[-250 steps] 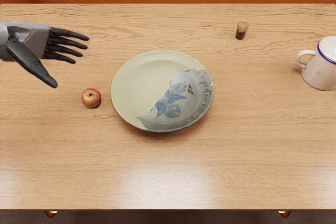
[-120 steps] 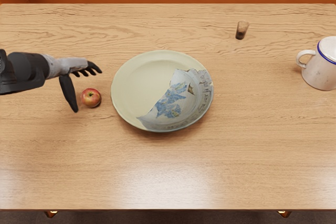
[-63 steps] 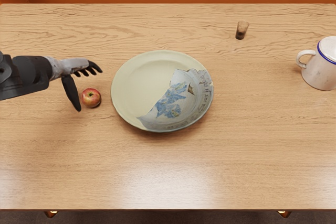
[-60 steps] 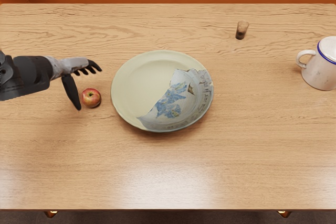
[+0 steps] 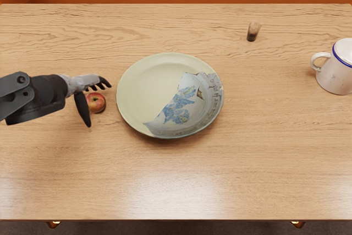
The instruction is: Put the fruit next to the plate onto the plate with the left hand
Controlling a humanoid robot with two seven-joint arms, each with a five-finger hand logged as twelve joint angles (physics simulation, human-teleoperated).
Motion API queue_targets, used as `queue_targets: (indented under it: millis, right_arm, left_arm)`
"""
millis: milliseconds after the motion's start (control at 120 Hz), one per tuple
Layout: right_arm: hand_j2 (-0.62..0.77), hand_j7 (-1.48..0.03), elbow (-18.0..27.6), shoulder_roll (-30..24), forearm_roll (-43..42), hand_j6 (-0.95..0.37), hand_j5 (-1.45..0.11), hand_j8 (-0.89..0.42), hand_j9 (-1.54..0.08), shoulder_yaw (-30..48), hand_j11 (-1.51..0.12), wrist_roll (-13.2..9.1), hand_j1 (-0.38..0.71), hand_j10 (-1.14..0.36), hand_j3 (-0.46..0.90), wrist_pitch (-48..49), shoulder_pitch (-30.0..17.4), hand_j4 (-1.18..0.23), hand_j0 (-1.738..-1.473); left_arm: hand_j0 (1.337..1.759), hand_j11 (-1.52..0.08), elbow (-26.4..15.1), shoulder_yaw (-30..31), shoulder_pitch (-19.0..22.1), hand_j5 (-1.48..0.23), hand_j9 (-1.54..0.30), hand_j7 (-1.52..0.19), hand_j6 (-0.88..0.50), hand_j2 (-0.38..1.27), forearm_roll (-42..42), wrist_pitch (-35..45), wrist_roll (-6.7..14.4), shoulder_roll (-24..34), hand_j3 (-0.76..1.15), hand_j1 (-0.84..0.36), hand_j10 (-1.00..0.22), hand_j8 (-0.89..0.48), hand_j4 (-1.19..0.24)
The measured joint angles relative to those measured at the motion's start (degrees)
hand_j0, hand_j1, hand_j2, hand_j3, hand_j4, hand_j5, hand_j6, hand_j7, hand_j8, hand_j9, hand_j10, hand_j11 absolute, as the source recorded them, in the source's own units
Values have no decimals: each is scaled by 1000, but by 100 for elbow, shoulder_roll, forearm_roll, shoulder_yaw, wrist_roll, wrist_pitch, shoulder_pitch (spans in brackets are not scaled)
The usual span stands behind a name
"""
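A small red apple (image 5: 97, 102) lies on the wooden table just left of the pale green plate (image 5: 148, 83), which carries a blue floral pattern on its right side. My left hand (image 5: 92, 95) reaches in from the left edge and sits right at the apple. Its fingers (image 5: 101, 84) arch over the apple's far side and the thumb (image 5: 83, 110) hangs down on its near left side. The fingers are spread and not closed on the fruit. The apple rests on the table. The right arm is out of view.
A white mug with a blue rim (image 5: 338, 66) stands at the right edge. A small brown cylinder (image 5: 253, 31) stands at the back, right of centre. The table's (image 5: 176, 174) front edge runs along the bottom of the view.
My left hand came down from the back left to the apple, then sank lower and slid slightly right, so fingers and thumb now bracket it. The apple has not moved.
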Motion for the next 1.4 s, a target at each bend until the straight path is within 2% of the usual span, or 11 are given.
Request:
queue_targets:
  millis: [317,525,642,867,1400]
  right_arm:
    - [-4,-29,0,0,0,-22,-29,-22,-29,0,-29,0,-322,-22,0,0,0,-22,-1658]
    - [-4,-29,0,0,0,-22,-29,-22,-29,0,-29,0,-322,-22,0,0,0,-22,-1658]
    - [-4,-29,0,0,0,-22,-29,-22,-29,0,-29,0,-322,-22,0,0,0,-22,-1658]
    - [-4,-29,0,0,0,-22,-29,-22,-29,0,-29,0,-322,-22,0,0,0,-22,-1658]
    - [-4,-29,0,0,0,-22,-29,-22,-29,0,-29,0,-322,-22,0,0,0,-22,-1658]
  left_arm:
    - [1658,-265,14,32,16,-265,-265,-265,-209,44,188,202,0,-9,0,107,-207,-209,-208]
    - [1658,-262,5,401,-9,-262,-262,-262,-207,43,432,762,0,-105,0,110,-205,-207,-206]
    - [1658,-261,4,470,0,-261,-261,-261,-206,43,465,839,0,-285,0,111,-204,-206,-205]
    - [1658,-263,3,524,0,-264,-263,-263,-208,44,486,883,0,-283,0,109,-206,-208,-207]
    - [1658,-380,3,583,-18,-381,-380,-380,-297,62,501,1114,0,-272,0,1,-296,-297,-296]
